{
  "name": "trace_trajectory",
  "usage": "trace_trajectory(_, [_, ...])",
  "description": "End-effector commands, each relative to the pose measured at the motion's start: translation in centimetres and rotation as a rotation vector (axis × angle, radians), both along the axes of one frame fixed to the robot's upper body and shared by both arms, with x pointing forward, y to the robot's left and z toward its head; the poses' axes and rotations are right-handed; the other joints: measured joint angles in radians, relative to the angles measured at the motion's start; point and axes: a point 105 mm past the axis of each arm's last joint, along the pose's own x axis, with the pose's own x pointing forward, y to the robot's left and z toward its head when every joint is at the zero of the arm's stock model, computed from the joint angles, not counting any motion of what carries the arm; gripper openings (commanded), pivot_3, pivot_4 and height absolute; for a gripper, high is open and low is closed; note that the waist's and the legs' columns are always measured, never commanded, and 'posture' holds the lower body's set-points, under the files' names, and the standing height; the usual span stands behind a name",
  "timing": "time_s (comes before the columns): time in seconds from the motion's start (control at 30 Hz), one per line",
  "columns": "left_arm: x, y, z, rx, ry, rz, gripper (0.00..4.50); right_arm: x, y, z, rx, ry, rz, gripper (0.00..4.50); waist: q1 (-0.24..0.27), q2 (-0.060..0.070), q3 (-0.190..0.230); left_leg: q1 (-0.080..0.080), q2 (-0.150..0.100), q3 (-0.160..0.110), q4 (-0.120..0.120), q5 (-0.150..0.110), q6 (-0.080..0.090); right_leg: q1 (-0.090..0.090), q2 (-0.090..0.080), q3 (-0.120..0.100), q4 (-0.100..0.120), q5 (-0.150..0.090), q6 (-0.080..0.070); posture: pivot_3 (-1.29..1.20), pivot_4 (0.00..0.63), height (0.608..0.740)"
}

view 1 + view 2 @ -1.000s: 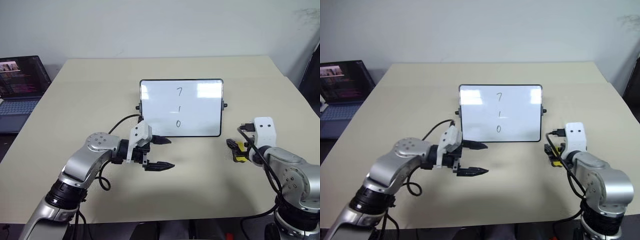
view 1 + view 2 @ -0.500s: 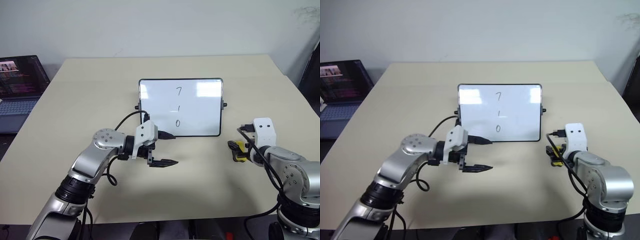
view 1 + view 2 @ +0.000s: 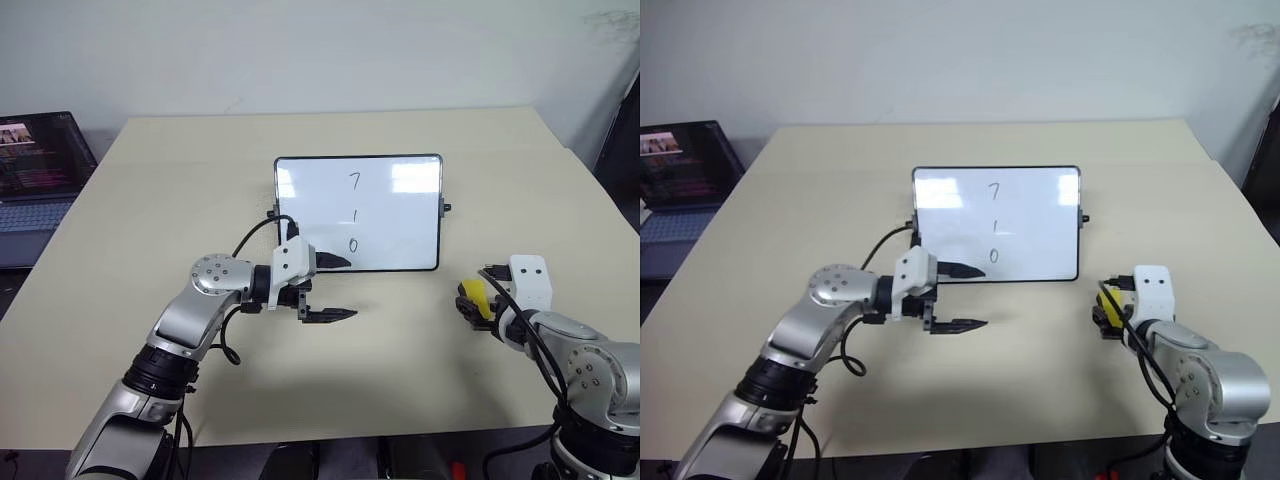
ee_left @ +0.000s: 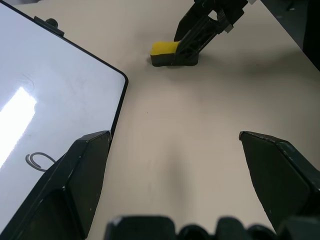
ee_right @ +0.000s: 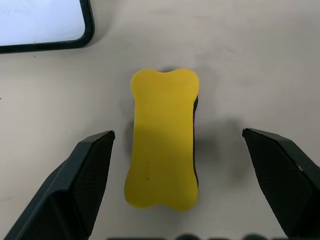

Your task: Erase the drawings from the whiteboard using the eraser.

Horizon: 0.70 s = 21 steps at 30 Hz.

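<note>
Right gripper (image 5: 177, 145) is spread wide astride the eraser (image 5: 164, 136), apparently positioned for pickup; left gripper (image 3: 332, 290), fingers apart, is parked beside the whiteboard (image 3: 400, 215).

One whiteboard (image 3: 358, 213) stands mid-table, bearing three drawings (image 3: 354, 213) in a column. One eraser (image 5: 163, 137) lies near right. One laptop (image 3: 35, 167) sits far left. Two grippers: left gripper (image 3: 338, 288), right gripper (image 5: 175, 190).

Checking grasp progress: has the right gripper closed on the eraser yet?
No: the right gripper's fingers stand wide apart on either side of the eraser, clear of it.
</note>
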Motion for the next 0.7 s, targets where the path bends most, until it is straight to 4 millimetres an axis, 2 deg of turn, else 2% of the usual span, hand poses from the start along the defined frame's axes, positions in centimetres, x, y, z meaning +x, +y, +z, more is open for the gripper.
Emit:
trace_trajectory(0.03, [0.26, 0.06, 1.10, -0.022, -0.050, 0.004, 4.50, 0.01, -0.15, 0.80, -0.005, -0.031, -0.011, 4.48, 0.000, 0.000, 0.000, 0.000, 0.000, 0.000, 0.000, 0.000, 0.000, 0.000, 0.000, 0.000, 0.000, 0.000, 0.000, 0.00, 0.150, 0.740])
trace_trajectory(0.37, [0.01, -0.12, 1.00, -0.024, -0.049, 0.001, 4.50, 0.84, -0.11, 1.40, 0.008, -0.045, -0.027, 4.48, 0.000, 0.000, 0.000, 0.000, 0.000, 0.000, 0.001, 0.000, 0.000, 0.000, 0.000, 0.000, 0.001, 0.000, 0.000, 0.00, 0.150, 0.740])
trace_trajectory(0.7, [-0.11, -0.14, 0.94, -0.021, -0.051, 0.002, 4.50, 0.79, 0.32, 0.77, 0.066, -0.030, -0.058, 4.48, 0.000, 0.000, 0.000, 0.000, 0.000, 0.000, 0.002, 0.000, 0.000, 0.000, 0.000, 0.000, 0.001, 0.000, 0.000, 0.00, 0.150, 0.740])
